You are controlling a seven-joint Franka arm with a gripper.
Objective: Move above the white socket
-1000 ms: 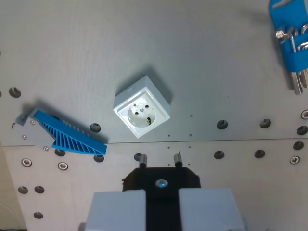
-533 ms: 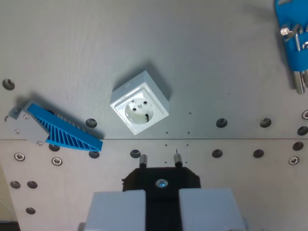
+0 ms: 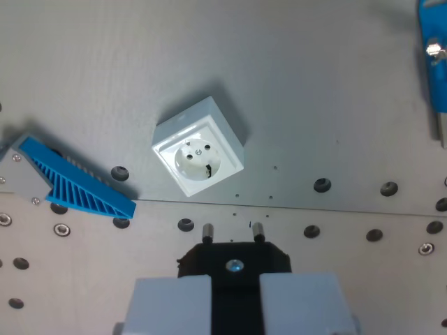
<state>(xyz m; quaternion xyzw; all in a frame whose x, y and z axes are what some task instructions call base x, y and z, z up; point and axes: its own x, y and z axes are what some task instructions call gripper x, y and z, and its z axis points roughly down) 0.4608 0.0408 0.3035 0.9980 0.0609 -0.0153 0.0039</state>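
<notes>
While the white socket (image 3: 198,155) sits tilted on the grey table (image 3: 307,91), the black plug (image 3: 232,259) lies at its 5 o'clock. The fingers (image 3: 171,304) pinch that plug; a blue ribbed wedge (image 3: 77,188) lies at 9 o'clock.

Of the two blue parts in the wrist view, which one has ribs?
The blue ribbed wedge at the wrist view's left, with parallel slats and a grey end. The blue holder at the right edge shows none.

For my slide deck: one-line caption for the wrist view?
Gripper holding a black plug, just short of a white socket on the grey table.
</notes>
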